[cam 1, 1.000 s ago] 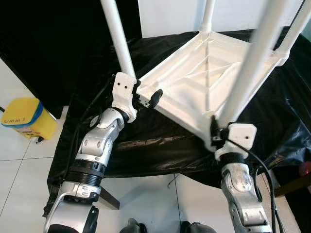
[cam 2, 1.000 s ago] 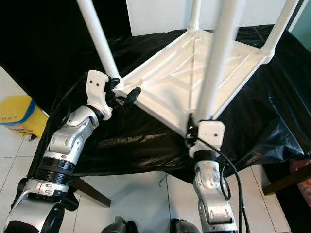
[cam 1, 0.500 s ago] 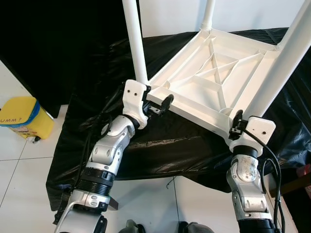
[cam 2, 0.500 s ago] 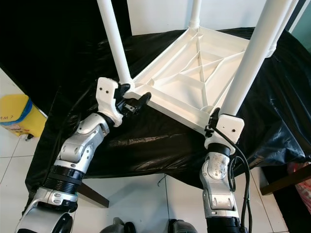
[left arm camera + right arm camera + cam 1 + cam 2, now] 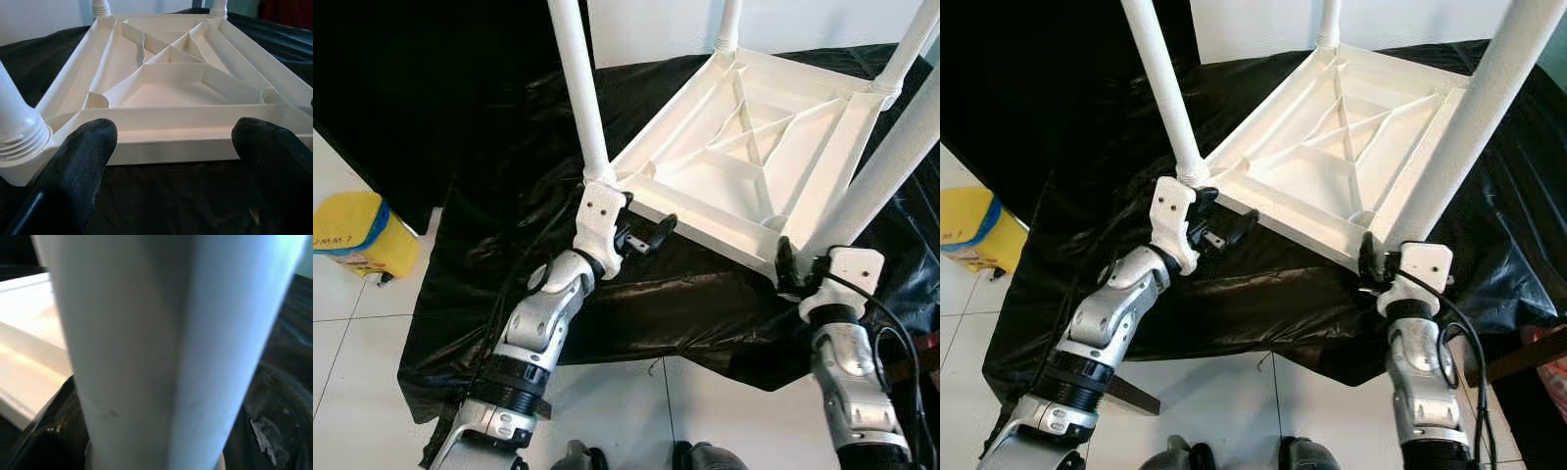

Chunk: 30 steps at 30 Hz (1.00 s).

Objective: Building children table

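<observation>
A black plastic sheet point(image 5: 636, 304) is covering the bench, and the white children's table point(image 5: 754, 176) is lying on it upside down, ribbed underside up, legs rising out of frame. The near-right leg point(image 5: 1449, 147) is being held at its base by the right pincer point(image 5: 1371, 266), clamped on it; this looks like seating the last leg in its corner socket. The left pincer point(image 5: 171, 147) is hovering apart just short of the table's near edge, beside the near-left leg point(image 5: 579, 88), touching nothing. Next, I judge, the leg wants twisting or pressing home while the left pincer steadies the frame. The socket joint is being hidden behind the right wrist, so how firmly the leg is seated cannot be told. A yellow bin point(image 5: 357, 235) is sitting on the floor.
</observation>
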{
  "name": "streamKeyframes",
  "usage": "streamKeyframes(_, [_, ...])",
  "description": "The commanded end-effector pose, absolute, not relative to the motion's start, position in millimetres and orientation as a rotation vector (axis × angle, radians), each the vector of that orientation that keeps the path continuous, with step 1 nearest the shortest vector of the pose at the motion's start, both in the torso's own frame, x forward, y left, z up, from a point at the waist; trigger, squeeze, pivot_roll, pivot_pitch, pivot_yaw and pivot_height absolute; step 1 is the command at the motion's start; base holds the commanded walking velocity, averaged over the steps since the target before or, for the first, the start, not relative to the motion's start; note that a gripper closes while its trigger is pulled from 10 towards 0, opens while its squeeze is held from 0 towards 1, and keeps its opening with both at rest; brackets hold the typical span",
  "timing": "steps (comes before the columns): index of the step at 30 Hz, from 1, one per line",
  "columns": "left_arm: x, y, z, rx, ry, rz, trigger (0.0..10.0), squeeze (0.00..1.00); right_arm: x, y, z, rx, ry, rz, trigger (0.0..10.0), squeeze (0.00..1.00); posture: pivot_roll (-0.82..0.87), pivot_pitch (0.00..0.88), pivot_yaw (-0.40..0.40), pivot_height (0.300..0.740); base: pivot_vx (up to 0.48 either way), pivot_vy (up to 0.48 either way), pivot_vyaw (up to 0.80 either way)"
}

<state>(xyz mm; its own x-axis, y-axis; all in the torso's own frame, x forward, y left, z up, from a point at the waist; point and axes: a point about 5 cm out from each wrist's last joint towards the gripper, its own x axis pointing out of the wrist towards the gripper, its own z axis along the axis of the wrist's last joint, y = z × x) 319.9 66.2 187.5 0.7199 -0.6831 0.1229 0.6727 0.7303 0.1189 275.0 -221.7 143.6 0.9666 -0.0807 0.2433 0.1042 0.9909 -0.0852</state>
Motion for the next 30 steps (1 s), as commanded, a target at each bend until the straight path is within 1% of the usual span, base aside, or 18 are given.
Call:
streamKeyframes(1, [313,61,185,0.102,-0.168,-0.842,10.0,0.0,274,-224,141,-0.084,-0.229,-0.072,10.0,0.0,-0.22,0.098,0.045,0.74,0.0,0.0,0.0])
streamKeyframes(2, [308,55,185,0.12,-0.186,-0.872,10.0,0.0,278,-224,144,-0.11,-0.214,0.058,10.0,0.0,-0.23,0.084,0.04,0.74,0.0,0.0,0.0])
streamKeyframes(3, [308,55,185,0.12,-0.186,-0.872,10.0,0.0,278,-224,144,-0.11,-0.214,0.058,10.0,0.0,-0.23,0.084,0.04,0.74,0.0,0.0,0.0])
streamKeyframes(5, [305,52,185,0.12,-0.197,-0.879,10.0,0.0,281,-225,145,-0.117,-0.202,0.125,10.0,0.0,-0.23,0.084,0.04,0.74,0.0,0.0,0.0])
streamKeyframes(6, [303,50,181,0.137,-0.191,-0.872,10.0,0.0,284,-223,147,-0.137,-0.193,0.19,10.0,0.0,-0.23,0.079,0.043,0.74,0.0,0.0,0.0])
streamKeyframes(7, [303,50,181,0.137,-0.191,-0.872,10.0,0.0,284,-223,147,-0.137,-0.193,0.19,10.0,0.0,-0.23,0.079,0.043,0.74,0.0,0.0,0.0])
streamKeyframes(8, [302,48,178,0.151,-0.187,-0.866,10.0,0.0,286,-221,149,-0.151,-0.187,0.234,10.0,0.0,-0.22,0.08,0.042,0.74,0.0,0.0,0.0])
streamKeyframes(9, [297,43,175,0.171,-0.187,-0.879,10.0,0.0,291,-218,153,-0.177,-0.186,0.326,10.0,0.0,-0.22,0.074,0.041,0.74,0.0,0.0,0.0])
streamKeyframes(10, [297,43,175,0.171,-0.187,-0.879,10.0,0.0,291,-218,153,-0.177,-0.186,0.326,10.0,0.0,-0.22,0.074,0.041,0.74,0.0,0.0,0.0])
streamKeyframes(13, [287,37,166,0.203,-0.171,-0.943,10.0,0.0,298,-215,155,-0.218,-0.149,0.447,10.0,0.0,-0.21,0.071,0.037,0.74,0.0,0.0,0.0])
streamKeyframes(16, [283,34,163,0.205,-0.153,-0.979,10.0,0.0,301,-215,155,-0.228,-0.132,0.475,10.0,0.0,-0.2,0.071,0.035,0.74,0.0,0.0,0.0])
streamKeyframes(17, [281,34,162,0.204,-0.146,-0.992,10.0,0.0,302,-216,154,-0.235,-0.124,0.479,4.8,0.0,-0.19,0.064,0.028,0.74,0.0,0.0,0.0])
streamKeyframes(25, [280,34,161,0.203,-0.143,-1.0,10.0,0.0,303,-218,153,-0.238,-0.119,0.482,4.8,0.0,-0.19,0.064,0.028,0.74,0.0,0.0,0.0])
streamKeyframes(26, [279,36,159,0.222,-0.146,-0.981,10.0,0.0,303,-218,145,-0.207,-0.086,0.451,0.0,0.0,-0.17,0.047,0.014,0.74,0.0,0.0,0.0])
streamKeyframes(30, [279,38,157,0.264,-0.173,-0.929,10.0,0.0,301,-214,130,-0.162,-0.021,0.384,0.0,0.0,-0.17,0.033,0.012,0.74,0.0,0.0,0.0])
